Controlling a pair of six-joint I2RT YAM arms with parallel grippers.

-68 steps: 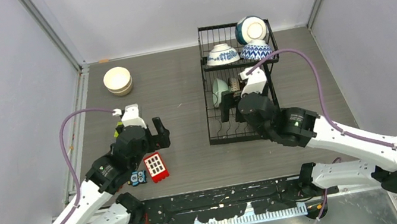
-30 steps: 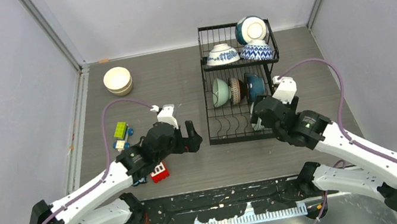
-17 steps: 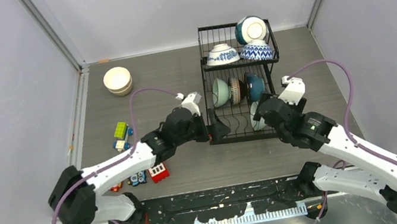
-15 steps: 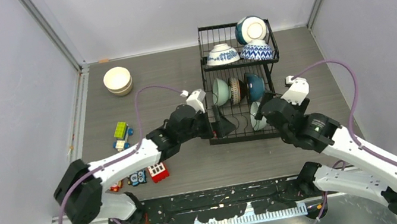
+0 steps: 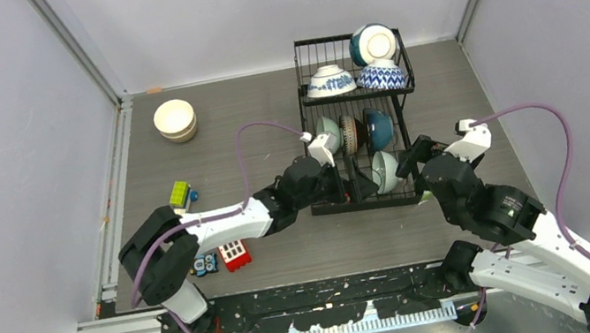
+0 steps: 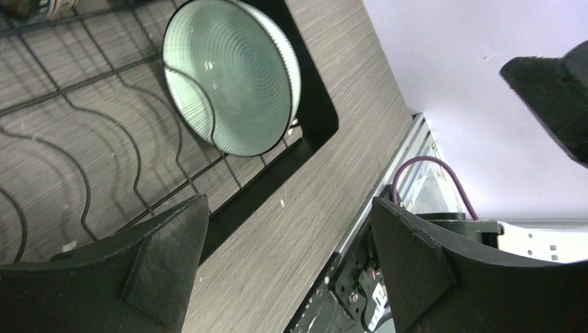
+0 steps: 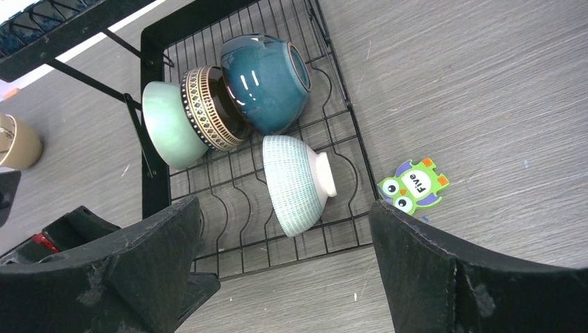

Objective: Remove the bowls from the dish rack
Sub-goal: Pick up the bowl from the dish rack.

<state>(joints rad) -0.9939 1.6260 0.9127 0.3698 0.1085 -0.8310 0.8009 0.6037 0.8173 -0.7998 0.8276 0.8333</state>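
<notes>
The black wire dish rack (image 5: 322, 209) stands at the back right. Its upper basket holds three bowls: blue-and-white (image 5: 330, 81), dark teal (image 5: 372, 43) and blue zigzag (image 5: 381, 75). The lower tier holds a pale green bowl (image 7: 170, 125), a brown patterned bowl (image 7: 211, 107), a dark teal bowl (image 7: 267, 73) and a pale ribbed bowl (image 7: 298, 184) on its side, which also shows in the left wrist view (image 6: 232, 76). My left gripper (image 5: 348, 182) is open and empty at the rack's front, left of the ribbed bowl. My right gripper (image 5: 413, 157) is open and empty, just right of that bowl.
Stacked cream bowls (image 5: 175, 120) sit at the back left. Toy blocks (image 5: 179, 194) and a red block (image 5: 234, 254) lie front left. A green owl card (image 7: 414, 185) lies on the table right of the rack. Grey walls close in both sides.
My left arm has swung right from the toy blocks to the rack's front. My right gripper has drawn back out of the rack to its right side; the ribbed bowl stays in the lower tier.
</notes>
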